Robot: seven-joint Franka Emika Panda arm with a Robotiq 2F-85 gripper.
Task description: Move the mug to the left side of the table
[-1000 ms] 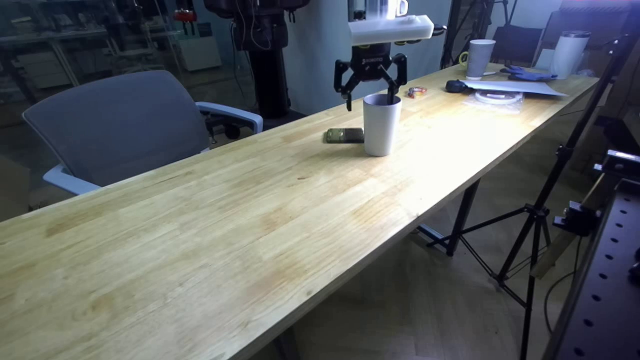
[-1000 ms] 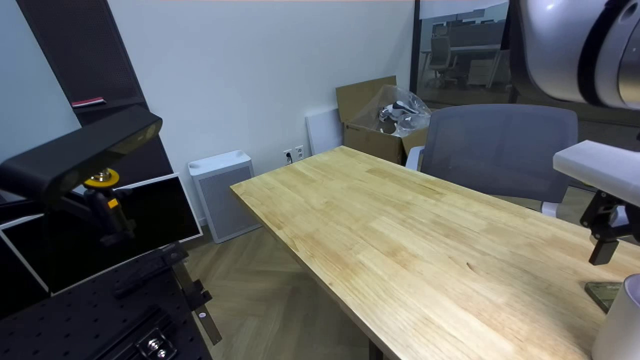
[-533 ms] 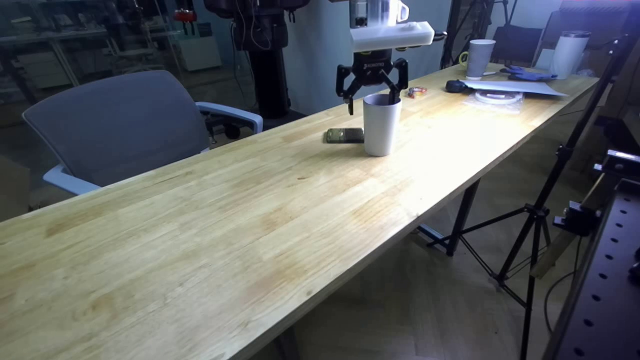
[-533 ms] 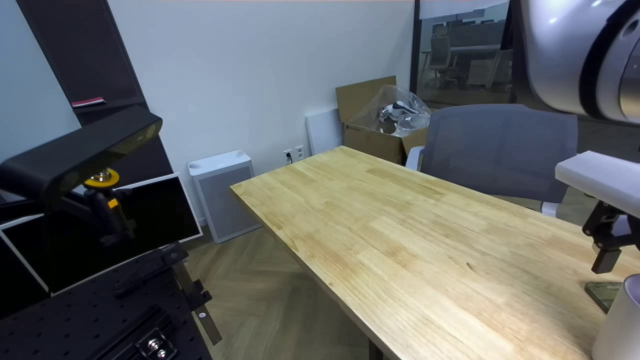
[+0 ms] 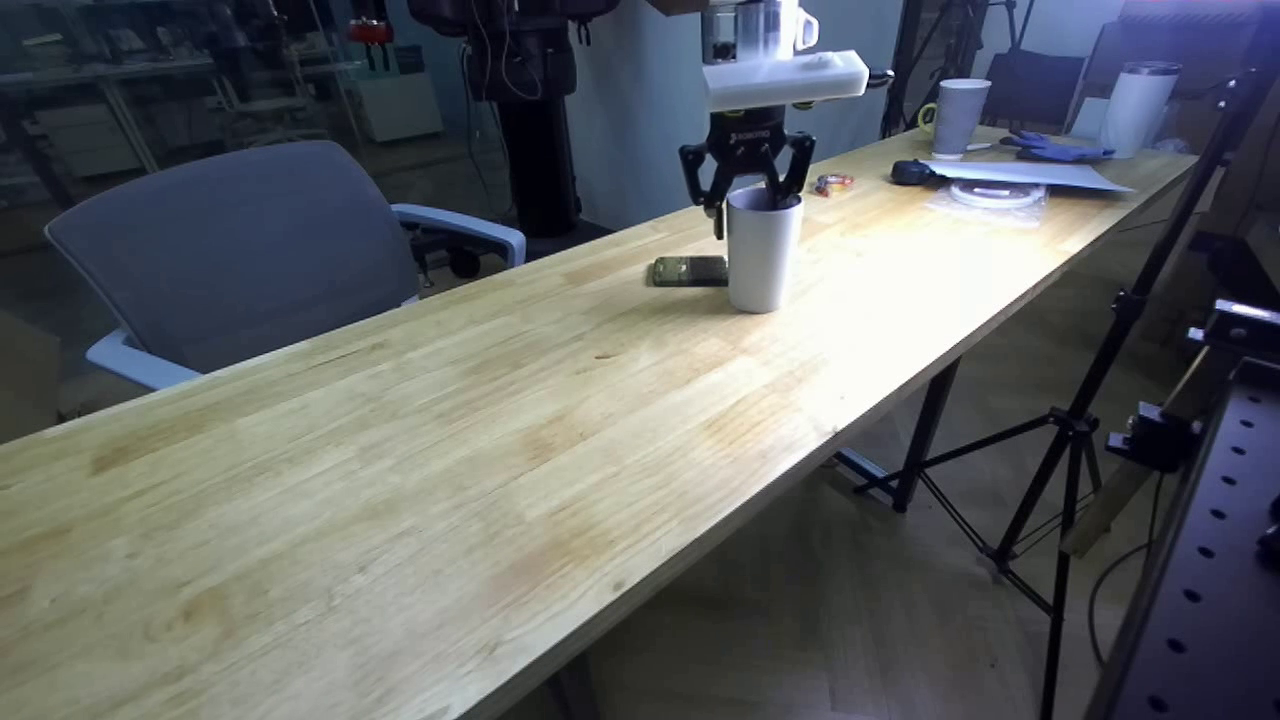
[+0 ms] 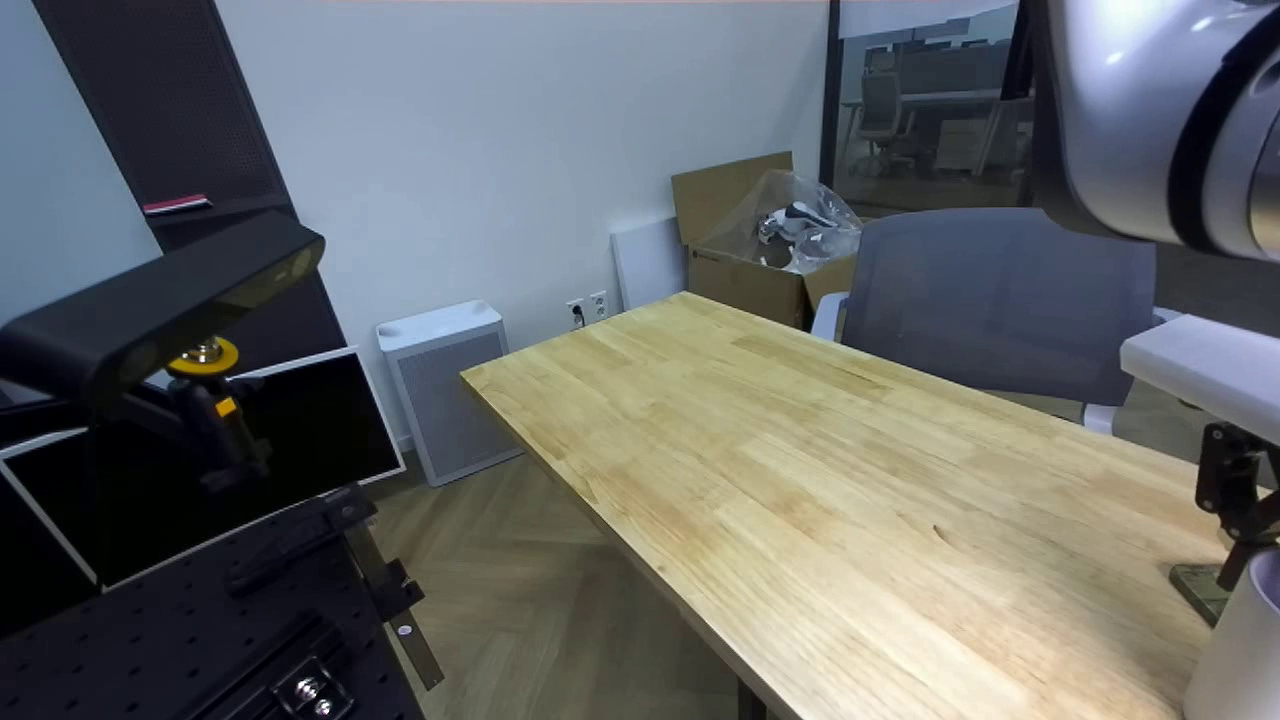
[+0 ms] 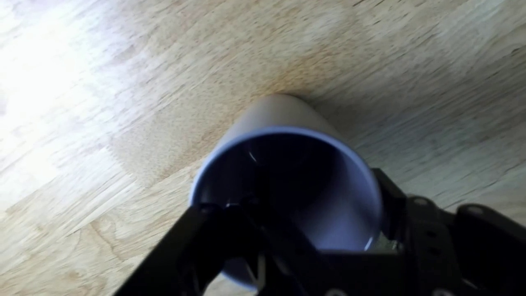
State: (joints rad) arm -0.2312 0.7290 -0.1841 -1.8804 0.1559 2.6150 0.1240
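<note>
The white mug (image 5: 763,262) stands upright on the light wood table (image 5: 500,440). It is cut off at the right edge of an exterior view (image 6: 1235,655), and its outer wall (image 7: 283,111) shows in the wrist view. My gripper (image 5: 747,219) points down at the mug and straddles its left wall. One finger is inside the dark opening. The outer finger (image 7: 390,209) is beside the rim, touching or nearly touching it. The jaws are partly closed, with a gap left between the inside finger and the wall. The inside fingertip is hidden in the dark.
A flat dark phone-like object (image 5: 690,271) lies right beside the mug, under the outer finger. A small wrapper (image 5: 833,184) lies behind. A far cup (image 5: 960,118), tumbler (image 5: 1140,110) and blue glove (image 5: 1060,148) stand or lie at the far end. A chair (image 5: 240,270) borders the table.
My gripper has come down a little, and its jaws have drawn closer together. The outer finger has moved in toward the mug's wall. The mug has not moved.
</note>
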